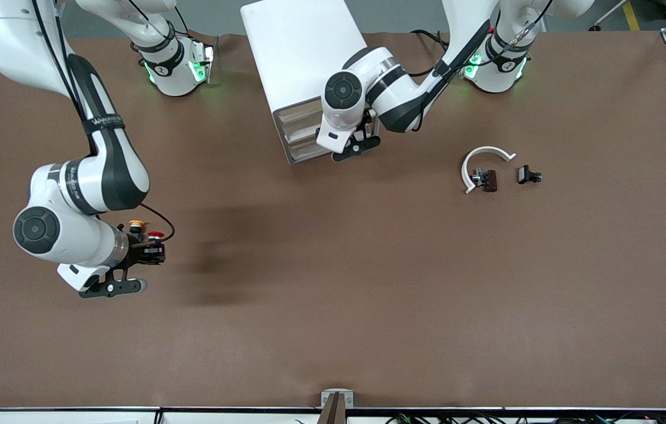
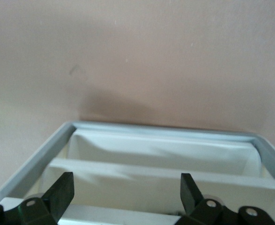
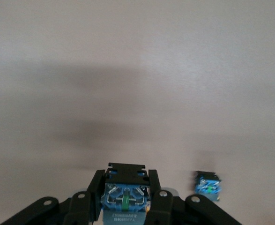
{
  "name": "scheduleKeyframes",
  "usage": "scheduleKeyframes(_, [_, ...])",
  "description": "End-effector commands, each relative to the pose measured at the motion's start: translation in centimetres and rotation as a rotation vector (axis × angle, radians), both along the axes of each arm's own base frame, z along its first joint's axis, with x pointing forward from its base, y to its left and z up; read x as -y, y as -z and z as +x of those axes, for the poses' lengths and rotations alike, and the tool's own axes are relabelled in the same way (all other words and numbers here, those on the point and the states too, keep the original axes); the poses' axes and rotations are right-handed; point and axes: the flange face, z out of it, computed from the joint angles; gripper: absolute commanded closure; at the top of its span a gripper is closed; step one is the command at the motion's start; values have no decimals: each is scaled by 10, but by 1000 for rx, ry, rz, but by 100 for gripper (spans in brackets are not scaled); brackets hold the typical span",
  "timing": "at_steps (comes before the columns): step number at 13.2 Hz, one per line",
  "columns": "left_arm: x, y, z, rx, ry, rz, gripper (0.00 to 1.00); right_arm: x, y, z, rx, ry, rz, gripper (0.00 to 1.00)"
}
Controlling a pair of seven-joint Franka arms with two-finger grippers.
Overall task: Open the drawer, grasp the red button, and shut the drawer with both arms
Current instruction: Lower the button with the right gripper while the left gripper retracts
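My right gripper (image 1: pixel 153 252) is raised over the table at the right arm's end, shut on the button (image 1: pixel 156 236), whose red cap shows just beside the fingers. In the right wrist view the gripper (image 3: pixel 126 180) clamps the button's black-and-blue body (image 3: pixel 126 197), and the cap is hidden. My left gripper (image 1: pixel 356 144) is open and empty, right in front of the white cabinet (image 1: pixel 303 47). In the left wrist view the gripper (image 2: pixel 126 194) faces the cream drawer fronts (image 2: pixel 160 171) inside the grey frame. No drawer (image 1: pixel 300 126) stands out from the cabinet.
A yellow-capped button (image 1: pixel 136 225) stands on the table below the right gripper; its blue body shows in the right wrist view (image 3: pixel 207 184). Toward the left arm's end lie a white curved piece (image 1: pixel 486 162), a dark brown part (image 1: pixel 489 180) and a small black part (image 1: pixel 528 175).
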Motion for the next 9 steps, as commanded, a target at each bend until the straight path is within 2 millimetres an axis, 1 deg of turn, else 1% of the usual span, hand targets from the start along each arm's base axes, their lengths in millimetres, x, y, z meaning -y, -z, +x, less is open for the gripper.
scheduleKeyframes(1, [3,-6,-13,-37,-35,7,0,23,22,1,-9,-61,-25,88])
scheduleKeyframes(2, [5,-3,-14,-58,-56,7,0,27,33,1,-22,-58,-24,88])
scheduleKeyframes(3, [6,-4,-15,-61,-71,9,0,32,44,0,-32,-51,-23,88])
scheduleKeyframes(4, [8,-4,-20,-65,-70,11,0,38,54,-3,-25,-44,-24,88])
scheduleKeyframes(5, [8,-3,-19,-67,-71,13,0,43,62,-5,-9,-39,-26,88])
scheduleKeyframes(6, [6,-2,-14,-67,-76,11,0,46,71,-10,-12,-35,-27,87])
scheduleKeyframes(7, [6,-4,-6,-62,-83,4,0,46,78,-14,-17,-33,-26,86])
scheduleKeyframes(8, [5,-4,4,-58,-94,-1,0,43,84,-18,-21,-29,-26,86])
scheduleKeyframes(9, [-2,-5,21,-50,-118,-8,0,40,90,-24,-25,-31,-26,86])
